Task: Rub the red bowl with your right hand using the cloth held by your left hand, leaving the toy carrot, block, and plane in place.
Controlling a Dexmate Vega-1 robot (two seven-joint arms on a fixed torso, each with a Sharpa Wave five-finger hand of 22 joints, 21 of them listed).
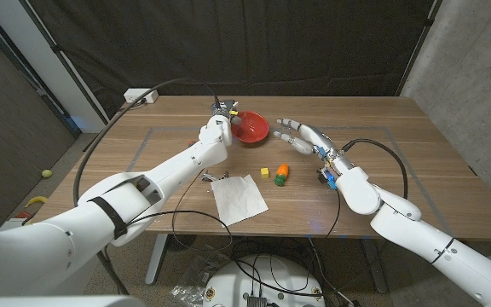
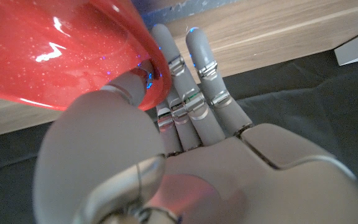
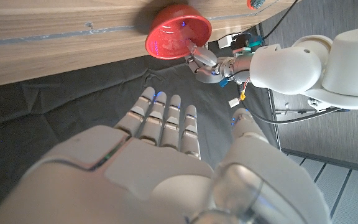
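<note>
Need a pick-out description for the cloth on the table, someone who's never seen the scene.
Start at the wooden table and find the red bowl gripped at its rim by the left hand. Come toward the near edge, past the small yellow block and the orange toy carrot. The cloth lies flat there: a white square, the only pale, flat thing, far bigger than the toys.

Wooden table [image 1: 416,162], white cloth [image 1: 239,199] (flat), yellow block [image 1: 264,172], toy carrot [image 1: 281,173]
</note>
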